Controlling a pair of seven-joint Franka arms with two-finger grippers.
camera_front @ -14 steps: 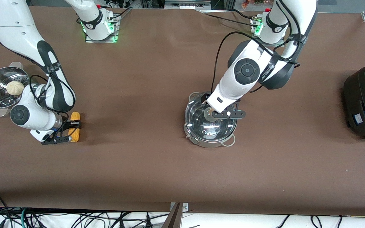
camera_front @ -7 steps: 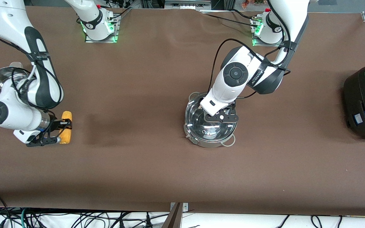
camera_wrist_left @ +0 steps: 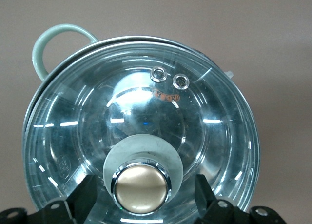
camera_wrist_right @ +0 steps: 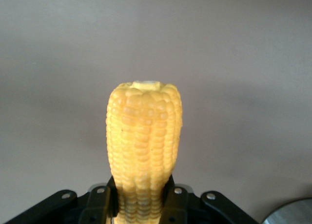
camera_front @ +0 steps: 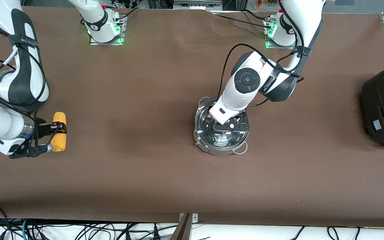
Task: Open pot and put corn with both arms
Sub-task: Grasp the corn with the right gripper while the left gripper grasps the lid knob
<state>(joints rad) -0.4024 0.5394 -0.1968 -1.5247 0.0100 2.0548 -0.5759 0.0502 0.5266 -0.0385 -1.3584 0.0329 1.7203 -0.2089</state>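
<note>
Right gripper clamping corn; left gripper seemingly astride lid knob.

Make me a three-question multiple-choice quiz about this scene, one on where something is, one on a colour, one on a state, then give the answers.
1. What is the left gripper over?
A. the bare table
B. the lid of the pot
C. the corn

2. What colour is the pot's loop handle?
A. pale green
B. red
C. black

3. How is the corn right now?
A. lying inside the pot
B. clamped in the right gripper
C. resting on the lid

Answers:
1. B: in the front view the left gripper sits above the glass lid of the pot, and the left wrist view shows the lid's knob between its fingers.
2. A: the handle shows pale green in the left wrist view.
3. B: the right gripper is shut on the corn, at the right arm's end of the table.
</note>
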